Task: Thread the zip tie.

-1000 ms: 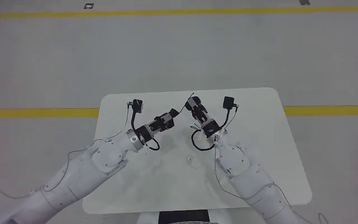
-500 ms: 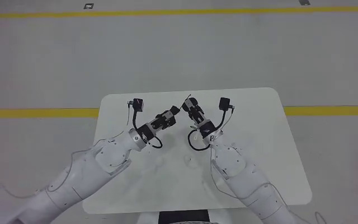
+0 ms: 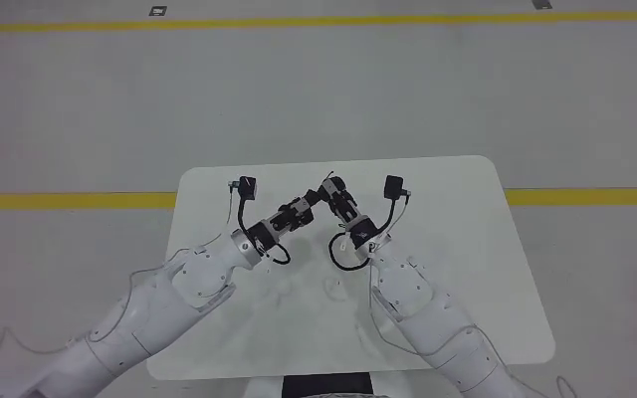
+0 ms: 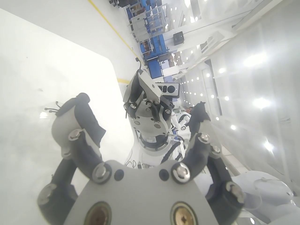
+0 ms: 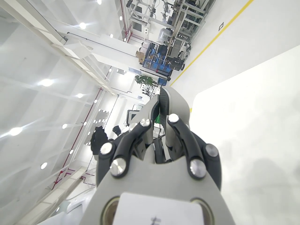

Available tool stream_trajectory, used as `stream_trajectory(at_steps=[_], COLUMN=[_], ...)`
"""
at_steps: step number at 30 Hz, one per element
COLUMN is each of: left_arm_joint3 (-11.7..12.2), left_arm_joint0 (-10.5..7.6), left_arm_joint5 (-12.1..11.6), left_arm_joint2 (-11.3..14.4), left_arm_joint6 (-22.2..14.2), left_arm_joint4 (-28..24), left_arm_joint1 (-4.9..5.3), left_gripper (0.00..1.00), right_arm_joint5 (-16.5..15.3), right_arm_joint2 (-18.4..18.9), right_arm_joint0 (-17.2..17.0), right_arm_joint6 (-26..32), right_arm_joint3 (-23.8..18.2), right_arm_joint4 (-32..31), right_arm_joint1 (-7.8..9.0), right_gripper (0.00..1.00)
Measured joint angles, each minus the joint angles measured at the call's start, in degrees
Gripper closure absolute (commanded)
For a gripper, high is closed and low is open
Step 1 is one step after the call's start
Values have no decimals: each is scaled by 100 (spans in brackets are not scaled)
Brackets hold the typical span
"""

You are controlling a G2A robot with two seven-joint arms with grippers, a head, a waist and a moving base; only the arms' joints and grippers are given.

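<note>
Both arms meet above the middle of the white table [image 3: 458, 199]. My right gripper [image 3: 329, 186] is shut on a thin black zip tie [image 3: 327, 177], whose short end sticks out past its fingertips. In the left wrist view the same gripper [image 4: 140, 77] points away with the zip tie [image 4: 138, 62] at its tip. My left gripper [image 3: 312, 197] stands open close beside it, its black fingers [image 4: 80, 108] spread wide on either side of the right gripper's body. In the right wrist view the shut right gripper [image 5: 163, 92] is seen from behind.
The table's rounded far corners [image 5: 199, 94] and far edge lie just beyond the grippers. Yellow floor lines [image 3: 90, 200] run behind the table. Bare tabletop spreads out to both sides of the arms.
The right gripper has moved left and slightly toward me with the tie. The left gripper edged toward it, so the two tips are now closer together.
</note>
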Motion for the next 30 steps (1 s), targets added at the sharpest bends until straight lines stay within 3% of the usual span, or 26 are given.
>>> stream_trajectory(at_steps=[5, 6, 7, 10, 17, 21, 30], left_arm_joint3=[-16, -15, -13, -1, 17, 11, 15], left_arm_joint0=[69, 80, 90, 125, 212, 254, 331], left_arm_joint5=[59, 76, 92, 126, 307, 316, 317], left_arm_joint2=[-89, -106, -121, -171, -299, -349, -480], left_arm_joint6=[37, 54, 64, 50, -24, -99, -210], left_arm_joint4=[62, 71, 79, 78, 44, 41, 91], left_arm_joint1=[-51, -61, -70, -99, -157, -192, -266], left_gripper=[1, 29, 50, 66, 69, 74, 72], right_arm_joint5=[55, 73, 88, 139, 200, 222, 321], right_arm_joint2=[29, 38, 47, 80, 137, 138, 148], right_arm_joint0=[-58, -66, -74, -101, -145, -162, -169], right_arm_joint6=[55, 46, 37, 2, -20, -18, -66], right_arm_joint3=[-34, -37, -40, -53, -100, -100, -72], right_arm_joint4=[-56, -65, -77, -121, -164, -196, -478], right_arm_joint1=[-21, -26, -30, -43, -78, -101, -143], right_gripper=[100, 100, 100, 100, 100, 100, 100])
